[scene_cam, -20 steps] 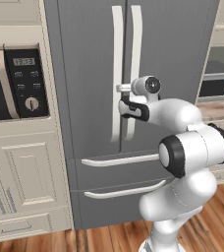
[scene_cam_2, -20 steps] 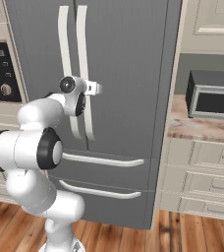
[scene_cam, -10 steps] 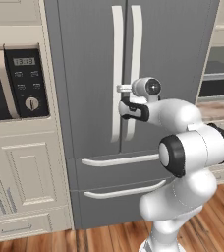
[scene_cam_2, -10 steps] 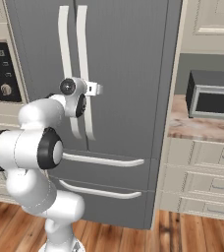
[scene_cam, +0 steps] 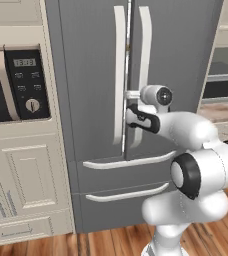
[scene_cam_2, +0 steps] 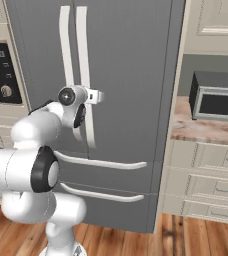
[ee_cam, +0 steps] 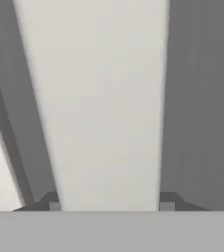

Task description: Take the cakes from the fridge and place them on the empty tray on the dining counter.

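Because the cakes sit behind fridge [scene_cam: 91, 75] doors, the gripper [ee_cam: 111, 206] straddles the right door's handle [ee_cam: 104, 108], fingertips flanking it, apparently clenched to pull.

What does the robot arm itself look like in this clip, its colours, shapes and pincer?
A glossy white arm of rounded, bulbous segments, with black rings at the joints. A short white cylinder with a dark round end cap sits at the wrist. The pincer has two small dark finger tips. No cables are visible.
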